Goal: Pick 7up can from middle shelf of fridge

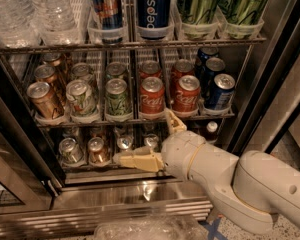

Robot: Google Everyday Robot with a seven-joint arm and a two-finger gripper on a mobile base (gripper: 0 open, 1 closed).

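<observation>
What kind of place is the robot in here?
Probably a break room or shop drinks corner: a stainless display fridge, lanes of soda cans on its wire middle shelf, water bottles above. The tool hangs open before the lowest rack.

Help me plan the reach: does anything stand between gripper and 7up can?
Nothing visible. The 7up can stands frontmost in its lane on the middle shelf; the open gripper hangs lower right, before the bottom shelf.
</observation>
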